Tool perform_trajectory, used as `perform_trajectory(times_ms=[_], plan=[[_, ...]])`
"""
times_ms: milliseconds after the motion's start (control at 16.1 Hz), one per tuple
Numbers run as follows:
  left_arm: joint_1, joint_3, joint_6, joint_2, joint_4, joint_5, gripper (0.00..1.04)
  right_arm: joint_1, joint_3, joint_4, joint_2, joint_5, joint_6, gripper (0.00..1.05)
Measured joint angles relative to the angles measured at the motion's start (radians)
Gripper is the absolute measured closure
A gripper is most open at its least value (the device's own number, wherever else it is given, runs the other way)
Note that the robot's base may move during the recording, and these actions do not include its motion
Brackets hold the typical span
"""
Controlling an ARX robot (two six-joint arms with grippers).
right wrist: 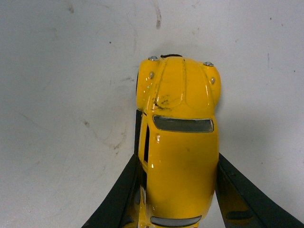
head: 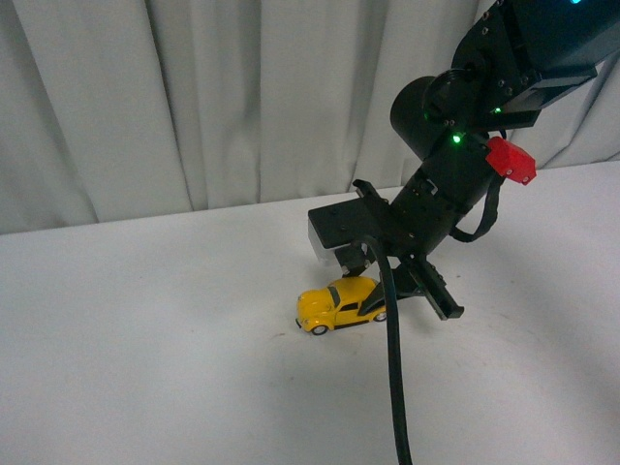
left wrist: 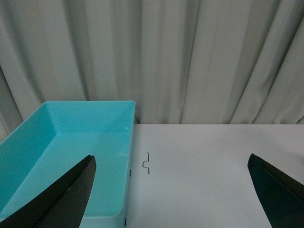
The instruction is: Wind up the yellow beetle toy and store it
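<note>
While the yellow beetle toy stands on the table, the right gripper clamps its sides.
Winding and storing look undone; the left gripper gapes wide near the teal bin.

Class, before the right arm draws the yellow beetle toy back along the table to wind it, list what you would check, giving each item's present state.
1. The yellow beetle toy stands on its wheels on the table: ok.
2. The right gripper is closed against both its sides: ok.
3. Grip firm enough to drag without slipping: cannot tell.
4. Path behind the toy free: cannot tell, the arm hides it.
5. The left gripper is open, holding nothing: ok.
6. Visible part of the turquoise bin holds nothing: ok.
</note>
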Motion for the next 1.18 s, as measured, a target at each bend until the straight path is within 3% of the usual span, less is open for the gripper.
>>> perform_trajectory(times_ms=[685, 1183], plan=[[0.0, 0.0, 0.0, 0.0, 0.0, 0.0, 0.07, -0.109, -0.079, 0.026, -0.033, -0.023, -0.101, 0.67], [0.0, 0.0, 0.0, 0.0, 0.0, 0.0, 0.07, -0.261, -0.178, 0.045, -0.077, -0.046, -0.123, 0.67]])
